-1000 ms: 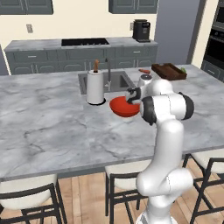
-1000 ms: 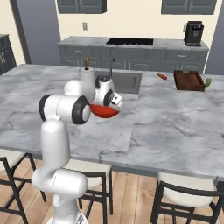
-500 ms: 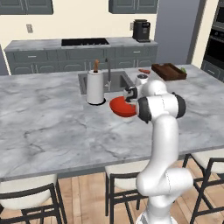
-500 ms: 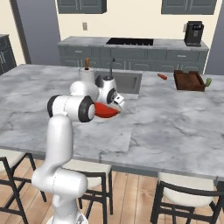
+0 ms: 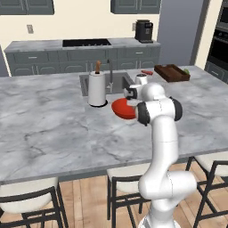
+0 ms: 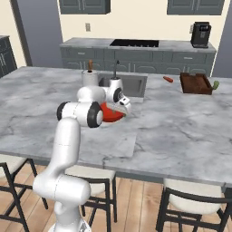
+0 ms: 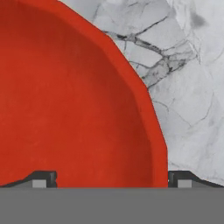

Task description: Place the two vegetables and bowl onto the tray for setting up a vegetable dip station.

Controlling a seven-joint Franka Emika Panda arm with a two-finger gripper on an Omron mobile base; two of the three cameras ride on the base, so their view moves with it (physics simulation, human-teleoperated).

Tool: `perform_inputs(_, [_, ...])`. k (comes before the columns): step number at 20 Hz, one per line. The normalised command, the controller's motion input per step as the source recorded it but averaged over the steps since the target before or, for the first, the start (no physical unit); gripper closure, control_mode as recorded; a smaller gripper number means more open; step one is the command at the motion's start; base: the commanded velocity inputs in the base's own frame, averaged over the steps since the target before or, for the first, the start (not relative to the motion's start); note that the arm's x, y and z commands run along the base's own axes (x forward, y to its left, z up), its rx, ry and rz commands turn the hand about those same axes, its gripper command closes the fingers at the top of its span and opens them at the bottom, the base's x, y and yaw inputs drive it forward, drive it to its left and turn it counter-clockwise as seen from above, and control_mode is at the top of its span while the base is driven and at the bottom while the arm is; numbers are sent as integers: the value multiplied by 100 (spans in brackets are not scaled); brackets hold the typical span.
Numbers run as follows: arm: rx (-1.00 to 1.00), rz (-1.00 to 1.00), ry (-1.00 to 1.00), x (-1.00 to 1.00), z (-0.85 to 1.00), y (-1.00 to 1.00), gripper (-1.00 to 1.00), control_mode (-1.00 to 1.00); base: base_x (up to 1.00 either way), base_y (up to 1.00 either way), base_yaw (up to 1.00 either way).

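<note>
Just below the wide-spread fingers [image 7: 43, 178], the red bowl [image 7: 65, 100], its rim between the two tips.

One red bowl [image 5: 121, 109], one carrot [image 5: 147, 72], one cucumber [image 6: 216, 84], one wooden tray [image 5: 171, 73] — plus one paper-towel roll [image 5: 97, 88] and one coffee machine [image 5: 143, 30].

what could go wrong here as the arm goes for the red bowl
The end effector is open astride the red bowl's rim: a thin, glossy edge that could slip or tip when lifted. The bowl looks about as wide as the tray, so it may not seat flat. The paper towel roll close by could get bumped.
</note>
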Motion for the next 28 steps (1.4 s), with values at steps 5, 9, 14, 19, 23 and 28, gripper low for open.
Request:
perform_inputs(5, [1,0,6,19,-18,-2,-100,-100,0,0,0])
perform_inputs(9, [5,0,0,7,-19,-3,-100,-100,0,0,0])
perform_inputs(14, [6,0,-1,7,-18,0,100,-100,0,0,0])
perform_inputs(19, [5,-1,-3,3,-12,0,100,-100,0,0,0])
perform_inputs(23, [1,-3,0,7,-2,0,100,-100,0,0,0])
perform_inputs(28, [0,-5,0,0,0,0,100,-100,0,0,0])
